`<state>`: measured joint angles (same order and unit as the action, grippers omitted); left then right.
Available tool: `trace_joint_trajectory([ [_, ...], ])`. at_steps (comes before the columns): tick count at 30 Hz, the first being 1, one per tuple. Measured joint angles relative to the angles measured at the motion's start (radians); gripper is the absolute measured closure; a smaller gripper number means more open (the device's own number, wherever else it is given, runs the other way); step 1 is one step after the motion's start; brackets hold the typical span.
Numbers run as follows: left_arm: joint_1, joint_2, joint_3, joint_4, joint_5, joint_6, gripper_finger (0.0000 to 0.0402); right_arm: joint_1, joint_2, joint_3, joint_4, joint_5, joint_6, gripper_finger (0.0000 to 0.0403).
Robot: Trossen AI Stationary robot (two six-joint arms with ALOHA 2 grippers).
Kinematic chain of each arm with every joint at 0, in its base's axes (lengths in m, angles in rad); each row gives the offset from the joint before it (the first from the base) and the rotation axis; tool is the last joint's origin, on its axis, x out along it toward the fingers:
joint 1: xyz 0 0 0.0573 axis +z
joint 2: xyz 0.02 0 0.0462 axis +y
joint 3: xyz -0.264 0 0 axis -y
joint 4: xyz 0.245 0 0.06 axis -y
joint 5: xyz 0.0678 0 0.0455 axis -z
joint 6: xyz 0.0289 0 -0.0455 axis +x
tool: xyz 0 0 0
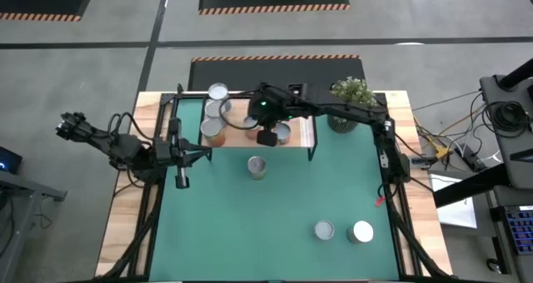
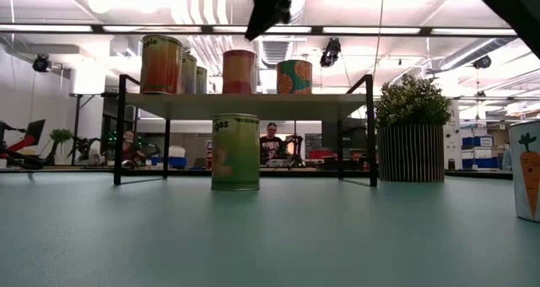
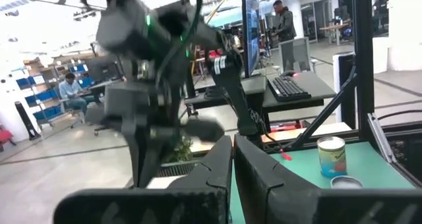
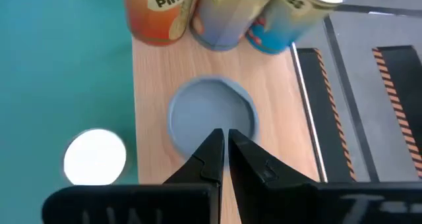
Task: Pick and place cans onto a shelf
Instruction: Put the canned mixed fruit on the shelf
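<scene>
From my remote station: the left gripper (image 1: 181, 180) waits at the desk's (image 1: 275, 233) left side, fingers pressed together, holding nothing. On the shelf (image 1: 301, 138) stand upright cans, one orange label reading "Pine…" (image 4: 158, 13). The right gripper (image 4: 224, 148) hangs over a can (image 4: 211, 115) on the shelf, fingers nearly together, empty. A green can (image 2: 235, 152) lettered "…es" stands upright on the mat before the shelf; a carrot-labelled can (image 2: 526, 170) stands far right.
</scene>
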<state>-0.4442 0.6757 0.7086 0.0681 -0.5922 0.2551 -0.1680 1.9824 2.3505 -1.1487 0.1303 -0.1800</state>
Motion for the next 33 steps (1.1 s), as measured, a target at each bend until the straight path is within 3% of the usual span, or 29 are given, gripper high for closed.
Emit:
trace_joint_trajectory([
  [6, 0.04, 0.125, 0.071, -0.062, -0.089, -0.051, 0.0402, 0.004, -0.076, -0.015, -0.03, -0.004, 0.03, 0.039],
  [11, 0.156, 0.302, 0.231, -0.321, -0.012, -0.127, 0.0402, 0.016, -0.121, -0.081, 0.032, -0.004, 0.02, 0.039],
  [15, 0.299, 0.431, 0.371, -0.476, 0.135, -0.126, 0.0402, 0.02, -0.156, -0.213, 0.15, -0.007, -0.001, 0.039],
  [18, 0.393, 0.51, 0.441, -0.547, 0.184, -0.11, 0.0402, 0.02, -0.196, -0.346, 0.25, -0.008, -0.003, 0.039],
  [24, 0.504, 0.593, 0.489, -0.565, 0.191, -0.073, 0.0402, 0.019, -0.306, -0.612, 0.503, 0.0, -0.004, 0.039],
  [33, 0.553, 0.647, 0.491, -0.563, 0.185, -0.075, 0.0402, 0.019, -0.395, -0.87, 0.797, 0.0, -0.006, 0.039],
])
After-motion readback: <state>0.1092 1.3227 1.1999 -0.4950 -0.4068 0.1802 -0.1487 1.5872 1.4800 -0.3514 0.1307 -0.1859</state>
